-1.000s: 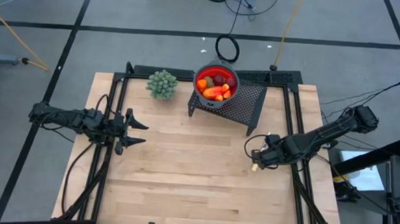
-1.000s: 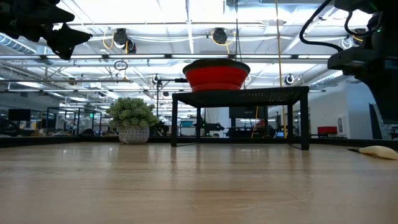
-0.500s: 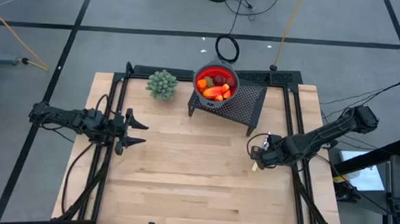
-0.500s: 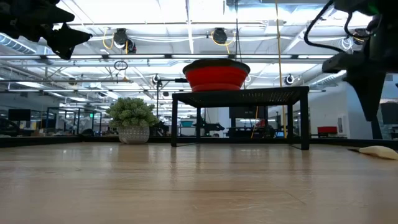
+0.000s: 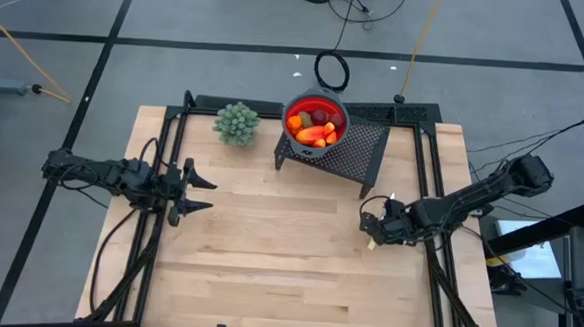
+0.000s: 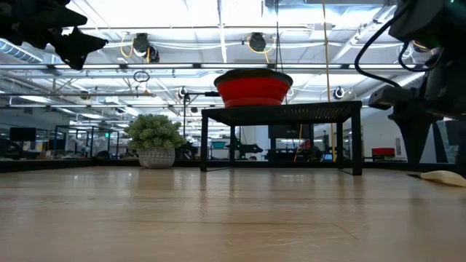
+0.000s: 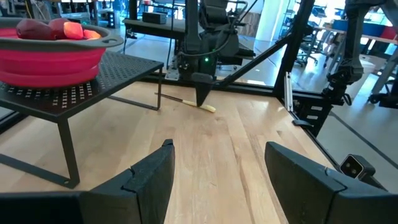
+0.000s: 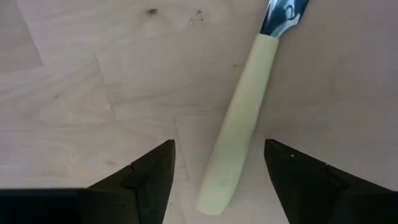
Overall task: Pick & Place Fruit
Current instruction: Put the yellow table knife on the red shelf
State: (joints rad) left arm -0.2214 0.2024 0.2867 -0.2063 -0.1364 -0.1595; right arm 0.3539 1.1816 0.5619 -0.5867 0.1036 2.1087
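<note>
Now the right gripper [image 8: 217, 168] is part open, and the pale-handled utensil [image 8: 235, 134] lies under it on the table [image 5: 267, 262]. Left gripper [image 7: 217, 174] waits open, empty. Fruit [image 5: 314, 127] sits in the red bowl [image 5: 297, 110].

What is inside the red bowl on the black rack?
The red bowl on the black rack holds the fruit: orange, red-orange, olive and dark-red pieces piled together. Anything beneath that top layer, and the bowl's bottom, is covered and cannot be seen.

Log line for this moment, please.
right pincer: open over knife | left pincer: open, idle | fruit: in red bowl
</note>
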